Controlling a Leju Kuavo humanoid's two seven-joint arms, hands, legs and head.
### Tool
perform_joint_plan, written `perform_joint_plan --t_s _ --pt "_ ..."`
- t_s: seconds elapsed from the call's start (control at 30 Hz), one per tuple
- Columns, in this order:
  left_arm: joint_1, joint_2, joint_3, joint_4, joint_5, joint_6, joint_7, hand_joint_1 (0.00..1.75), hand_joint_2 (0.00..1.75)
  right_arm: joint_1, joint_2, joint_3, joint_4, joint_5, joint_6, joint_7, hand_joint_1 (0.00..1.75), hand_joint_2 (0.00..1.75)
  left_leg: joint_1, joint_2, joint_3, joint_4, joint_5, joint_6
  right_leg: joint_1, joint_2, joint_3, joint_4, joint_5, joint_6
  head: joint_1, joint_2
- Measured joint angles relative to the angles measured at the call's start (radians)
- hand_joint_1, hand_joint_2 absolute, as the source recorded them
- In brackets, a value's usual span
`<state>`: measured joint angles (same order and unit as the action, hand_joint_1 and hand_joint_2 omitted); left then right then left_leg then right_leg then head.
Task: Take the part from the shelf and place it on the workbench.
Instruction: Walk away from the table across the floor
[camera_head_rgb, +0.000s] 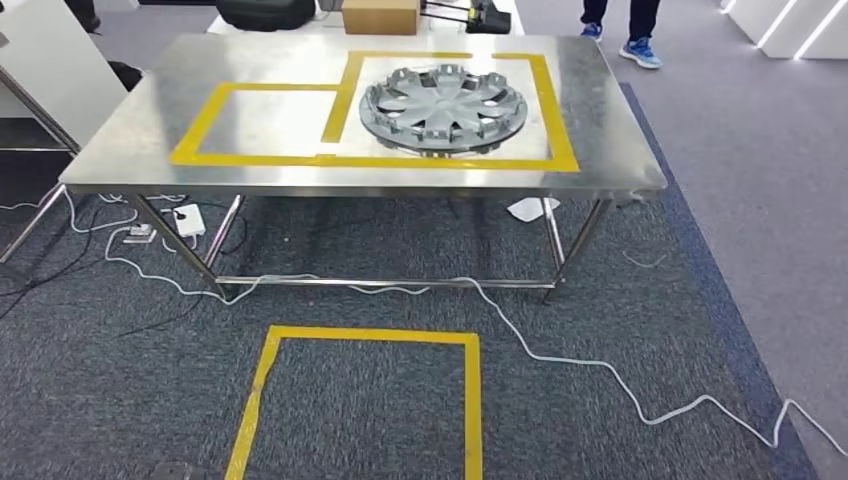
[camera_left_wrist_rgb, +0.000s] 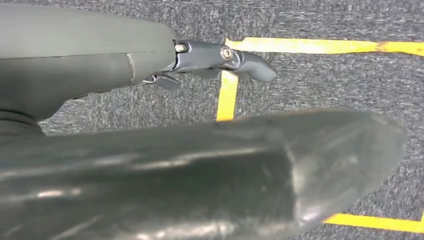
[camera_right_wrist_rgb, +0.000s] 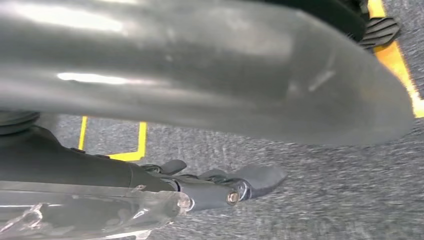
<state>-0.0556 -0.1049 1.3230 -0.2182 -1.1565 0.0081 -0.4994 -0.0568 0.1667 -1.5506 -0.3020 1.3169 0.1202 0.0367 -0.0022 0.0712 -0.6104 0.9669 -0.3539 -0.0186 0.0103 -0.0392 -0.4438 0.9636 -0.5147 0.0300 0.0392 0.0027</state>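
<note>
The part, a grey round wheel cover (camera_head_rgb: 443, 108), lies flat on the steel workbench (camera_head_rgb: 120, 140), inside the right-hand yellow taped rectangle. In the left wrist view my left hand (camera_left_wrist_rgb: 210, 165) hangs over grey carpet with its dark fingers (camera_left_wrist_rgb: 225, 55) stretched out and nothing in them. My right hand (camera_right_wrist_rgb: 200, 75) in the right wrist view also hangs above the carpet, its fingers (camera_right_wrist_rgb: 250, 182) extended and holding nothing. Both hands are far from the part.
A yellow taped square (camera_head_rgb: 360, 400) marks the carpet in front of the workbench. White cables (camera_head_rgb: 560, 360) trail across the floor, with a power strip (camera_head_rgb: 188, 220) under the bench. A cardboard box (camera_head_rgb: 380, 15) and a person's blue shoes (camera_head_rgb: 640, 50) are beyond it.
</note>
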Motion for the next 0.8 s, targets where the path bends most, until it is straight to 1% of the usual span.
perform_joint_plan --t_s 0.03,0.07,0.1,0.13,0.17,0.2,0.23,0.27,0.3,0.33,0.37,0.4,0.43,0.47,0.5,0.53,0.57,0.6,0.63,0.67,0.7,0.73,0.77,0.8 --pt "0.000 0.004 0.000 0.000 0.000 0.002 -0.001 0.00 0.00 0.001 0.000 0.000 0.004 0.000 0.000 -0.002 0.00 0.00 0.001 -0.005 -0.005 0.004 -0.007 -0.007 -0.001 0.007 -0.010 0.001 0.010 -0.008 0.001 0.000" --pt "0.001 0.008 0.000 0.000 0.001 0.003 -0.002 0.00 0.00 0.001 -0.001 0.000 0.009 0.000 -0.001 -0.003 0.00 0.00 0.002 -0.016 -0.013 0.022 -0.035 -0.013 -0.003 0.013 -0.022 0.000 0.023 -0.017 -0.001 0.000" --pt "0.002 0.013 0.001 0.000 0.002 0.003 -0.004 0.00 0.00 0.000 -0.001 -0.001 0.014 0.000 -0.001 -0.005 0.00 0.00 0.003 -0.031 -0.026 0.060 -0.081 -0.019 -0.005 0.020 -0.036 -0.001 0.038 -0.024 -0.004 0.000" --pt "0.003 0.016 0.001 0.000 0.003 0.003 -0.005 0.00 0.00 -0.002 -0.002 -0.001 0.018 0.000 -0.002 -0.006 0.00 0.00 0.004 -0.046 -0.042 0.117 -0.138 -0.023 -0.004 0.028 -0.052 0.000 0.052 -0.028 -0.006 0.000" --pt "0.004 0.019 0.001 0.000 0.004 0.002 -0.006 0.00 0.00 -0.003 -0.002 -0.001 0.021 -0.001 -0.003 -0.006 0.00 0.00 0.004 -0.055 -0.057 0.185 -0.189 -0.025 -0.004 0.038 -0.068 0.000 0.067 -0.031 -0.008 0.000" --pt "0.004 0.023 0.002 0.000 0.005 0.002 -0.007 0.00 0.00 -0.004 -0.002 -0.001 0.024 -0.002 -0.003 -0.007 0.00 0.00 0.004 -0.059 -0.066 0.243 -0.217 -0.026 -0.004 0.048 -0.085 0.002 0.080 -0.031 -0.008 0.000" --pt "0.003 0.026 0.002 0.000 0.006 0.001 -0.009 0.00 0.00 -0.004 -0.002 -0.001 0.028 -0.006 -0.003 -0.006 0.00 0.00 0.003 -0.061 -0.064 0.278 -0.220 -0.026 -0.004 0.057 -0.104 0.003 0.094 -0.030 -0.008 0.000" --pt "0.003 0.029 0.002 0.000 0.007 -0.001 -0.012 0.00 0.00 -0.004 -0.002 -0.001 0.032 -0.010 -0.003 -0.004 0.00 0.00 0.004 -0.063 -0.047 0.281 -0.201 -0.025 -0.004 0.065 -0.122 0.005 0.107 -0.029 -0.007 0.000" --pt "0.003 0.032 0.002 0.000 0.008 -0.002 -0.016 0.00 0.00 -0.005 -0.001 -0.001 0.037 -0.013 -0.003 0.002 0.00 0.00 0.004 -0.064 -0.014 0.251 -0.173 -0.024 -0.004 0.072 -0.139 0.008 0.119 -0.027 -0.007 0.000" --pt "0.002 0.036 0.002 0.000 0.007 -0.004 -0.019 0.00 0.00 -0.006 -0.001 -0.002 0.042 -0.015 -0.003 0.010 0.00 0.00 0.006 -0.067 0.032 0.195 -0.148 -0.024 -0.005 0.077 -0.154 0.011 0.130 -0.025 -0.008 0.000" --pt "0.000 0.040 0.002 0.000 0.006 -0.005 -0.023 0.00 0.00 -0.007 0.001 -0.002 0.046 -0.014 -0.004 0.022 0.00 0.00 0.007 -0.072 0.085 0.122 -0.138 -0.024 -0.004 0.082 -0.168 0.016 0.138 -0.021 -0.008 0.000" --pt "-0.002 0.044 0.002 -0.001 0.005 -0.006 -0.026 0.00 0.00 -0.008 0.003 -0.002 0.051 -0.011 -0.005 0.033 0.00 0.00 0.008 -0.077 0.129 0.056 -0.141 -0.021 -0.002 0.084 -0.179 0.021 0.147 -0.017 -0.008 0.000" --pt "-0.004 0.048 0.002 -0.001 0.004 -0.006 -0.029 0.00 0.00 -0.009 0.005 -0.002 0.054 -0.007 -0.006 0.043 0.00 0.00 0.008 -0.082 0.156 0.010 -0.149 -0.018 0.000 0.087 -0.187 0.025 0.157 -0.012 -0.008 0.000" --pt "-0.004 0.053 0.002 -0.002 0.004 -0.007 -0.031 0.00 0.00 -0.009 0.008 -0.002 0.058 -0.004 -0.008 0.051 0.00 0.00 0.006 -0.085 0.166 -0.014 -0.155 -0.011 0.001 0.087 -0.193 0.027 0.166 -0.008 -0.008 0.000" --pt "-0.002 0.058 0.002 -0.002 0.005 -0.007 -0.032 0.00 0.00 -0.008 0.011 -0.001 0.062 0.000 -0.008 0.056 0.00 0.00 0.005 -0.084 0.161 -0.016 -0.153 -0.002 0.001 0.088 -0.196 0.026 0.176 -0.004 -0.008 0.000" --pt "0.002 0.063 0.002 -0.003 0.007 -0.008 -0.033 0.00 0.00 -0.008 0.015 -0.001 0.065 0.003 -0.009 0.059 0.00 0.00 0.005 -0.080 0.153 -0.013 -0.146 0.006 0.000 0.085 -0.201 0.028 0.175 0.001 -0.007 0.000" --pt "0.006 0.068 0.004 -0.006 0.010 -0.008 -0.033 0.00 0.00 -0.007 0.019 -0.001 0.069 0.006 -0.009 0.061 0.00 0.00 0.006 -0.077 0.145 -0.011 -0.138 0.015 -0.001 0.079 -0.209 0.042 0.156 0.006 -0.006 0.000" --pt "0.010 0.073 0.006 -0.009 0.013 -0.008 -0.032 0.00 0.00 -0.007 0.023 0.000 0.072 0.010 -0.009 0.061 0.00 0.00 0.007 -0.073 0.135 -0.011 -0.128 0.022 -0.002 0.070 -0.221 0.078 0.117 0.011 -0.003 0.000" --pt "0.014 0.078 0.009 -0.014 0.015 -0.009 -0.032 0.00 0.00 -0.009 0.026 0.002 0.075 0.013 -0.008 0.060 0.00 0.00 0.006 -0.069 0.124 -0.010 -0.119 0.028 -0.003 0.060 -0.237 0.135 0.065 0.015 -0.001 0.000" --pt "0.018 0.082 0.012 -0.018 0.017 -0.009 -0.032 0.00 0.00 -0.010 0.029 0.004 0.079 0.016 -0.006 0.056 0.00 0.00 0.004 -0.066 0.111 -0.010 -0.108 0.032 -0.004 0.053 -0.255 0.207 0.012 0.019 0.001 0.000" --pt "0.021 0.084 0.016 -0.022 0.019 -0.009 -0.032 0.00 0.00 -0.012 0.031 0.006 0.082 0.019 -0.003 0.052 0.00 0.00 0.003 -0.063 0.097 -0.009 -0.097 0.033 -0.004 0.049 -0.267 0.275 -0.026 0.020 0.000 0.000" --pt "0.023 0.086 0.019 -0.024 0.021 -0.009 -0.032 0.00 0.00 -0.012 0.032 0.008 0.084 0.021 0.000 0.047 0.00 0.00 0.001 -0.060 0.083 -0.007 -0.087 0.033 -0.004 0.048 -0.267 0.318 -0.040 0.020 0.000 0.000" --pt "0.024 0.085 0.022 -0.026 0.022 -0.009 -0.032 0.00 0.00 -0.012 0.032 0.010 0.086 0.022 0.003 0.042 0.00 0.00 -0.001 -0.058 0.068 -0.006 -0.077 0.034 -0.003 0.047 -0.251 0.329 -0.033 0.018 0.000 0.000" --pt "0.024 0.083 0.024 -0.026 0.023 -0.009 -0.032 0.00 0.00 -0.012 0.032 0.012 0.086 0.023 0.004 0.039 0.00 0.00 -0.004 -0.057 0.055 -0.005 -0.067 0.034 -0.002 0.047 -0.215 0.298 -0.010 0.012 0.000 0.000"
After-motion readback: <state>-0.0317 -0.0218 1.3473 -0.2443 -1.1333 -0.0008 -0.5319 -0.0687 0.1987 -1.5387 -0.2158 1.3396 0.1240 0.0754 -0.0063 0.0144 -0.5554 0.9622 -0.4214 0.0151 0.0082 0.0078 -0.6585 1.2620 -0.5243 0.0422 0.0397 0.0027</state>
